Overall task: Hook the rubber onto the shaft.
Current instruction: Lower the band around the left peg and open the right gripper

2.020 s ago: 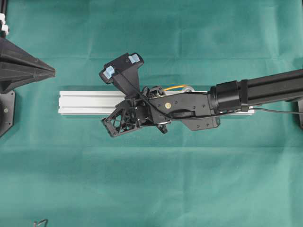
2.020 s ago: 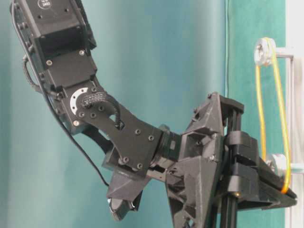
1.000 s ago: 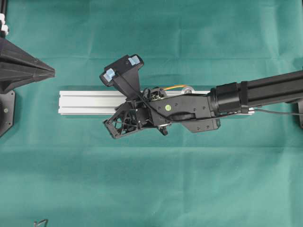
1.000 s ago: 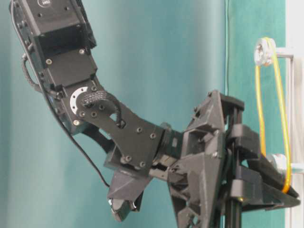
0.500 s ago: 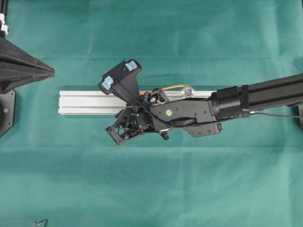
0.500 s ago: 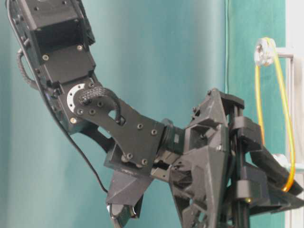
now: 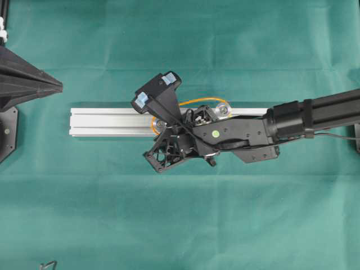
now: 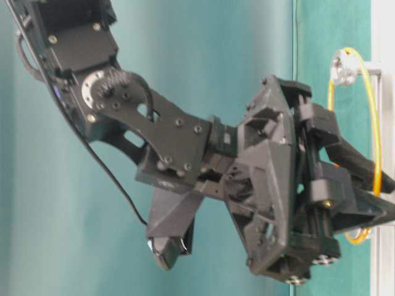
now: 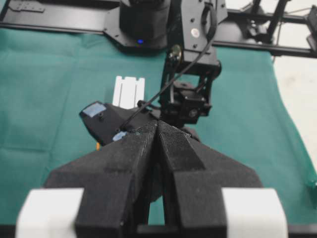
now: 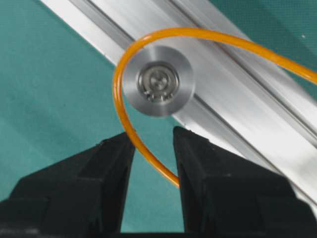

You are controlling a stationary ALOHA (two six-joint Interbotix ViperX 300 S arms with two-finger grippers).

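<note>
Your right pincer stands parted with the rubber running loose between its fingers, and just beyond them that band already curves around the shaft on the rail, so only withdrawal seems left.

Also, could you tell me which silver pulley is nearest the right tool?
The overhead view's left pulley, directly ahead of the right tool; the other pulley sits farther right.

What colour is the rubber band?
Orange rubber band; clearest in the right wrist view.
</note>
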